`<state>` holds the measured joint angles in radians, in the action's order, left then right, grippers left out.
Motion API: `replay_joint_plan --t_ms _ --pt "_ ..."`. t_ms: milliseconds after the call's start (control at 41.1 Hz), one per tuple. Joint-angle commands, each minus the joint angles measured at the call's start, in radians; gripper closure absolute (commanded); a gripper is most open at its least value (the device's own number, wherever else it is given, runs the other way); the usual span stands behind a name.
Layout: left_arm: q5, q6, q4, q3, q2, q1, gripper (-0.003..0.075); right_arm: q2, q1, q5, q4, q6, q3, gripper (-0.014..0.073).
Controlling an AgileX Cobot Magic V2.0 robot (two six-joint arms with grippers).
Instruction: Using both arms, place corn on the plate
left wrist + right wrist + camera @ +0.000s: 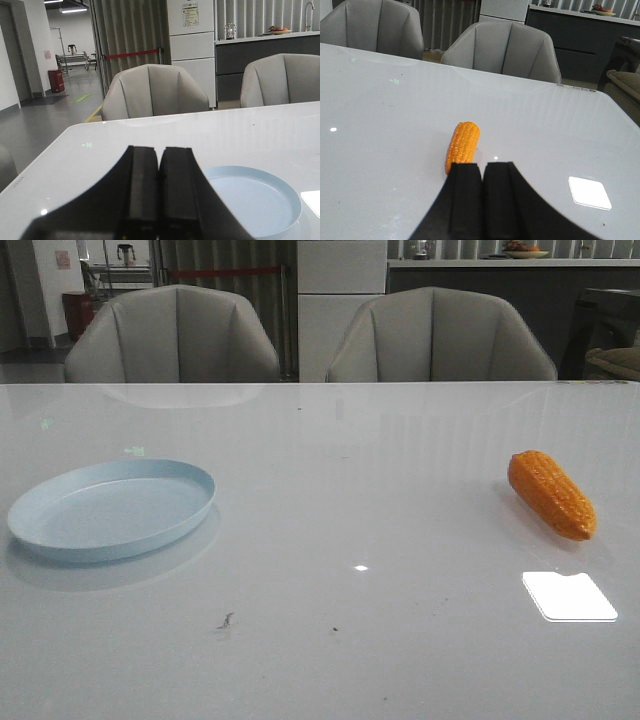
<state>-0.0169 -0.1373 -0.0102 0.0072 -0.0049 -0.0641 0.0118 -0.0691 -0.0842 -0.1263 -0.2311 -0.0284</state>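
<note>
The orange corn (551, 494) lies on its side on the white table at the right. The pale blue plate (110, 508) sits at the left, with nothing on it. Neither arm shows in the front view. In the left wrist view my left gripper (159, 152) is shut and empty, with the plate (260, 200) just beyond and beside it. In the right wrist view my right gripper (482, 167) is shut and empty, and the corn (462, 146) lies just beyond its fingertips, its near end hidden behind them.
Two grey chairs (172, 335) (440, 337) stand behind the table's far edge. A bright reflection (568, 596) lies on the tabletop near the corn. A wide stretch of table separates plate and corn.
</note>
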Motion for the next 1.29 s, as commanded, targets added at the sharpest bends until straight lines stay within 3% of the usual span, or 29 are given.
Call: replay_joint_plan --t_ms 0,778,1045,1142,1264 --pt "-0.085 0.011 -0.008 0.035 -0.016 0.000 0.0631 0.022 0.005 0.084 -0.003 -0.007 0.021 0.0538" --pt "-0.094 0.011 -0.008 0.035 -0.016 0.000 0.0631 0.022 0.005 0.084 -0.003 -0.007 0.021 0.0538" --pt "-0.296 0.011 -0.008 0.031 -0.016 0.000 0.0631 0.022 0.005 0.196 -0.005 -0.007 0.022 0.0538" --pt "-0.319 0.011 -0.008 -0.010 -0.016 0.000 0.0631 0.022 0.003 0.258 -0.033 -0.005 0.062 0.0538" --pt "-0.264 0.011 0.023 -0.106 -0.014 0.000 0.0631 0.019 0.003 0.203 -0.033 -0.006 0.182 0.0538"
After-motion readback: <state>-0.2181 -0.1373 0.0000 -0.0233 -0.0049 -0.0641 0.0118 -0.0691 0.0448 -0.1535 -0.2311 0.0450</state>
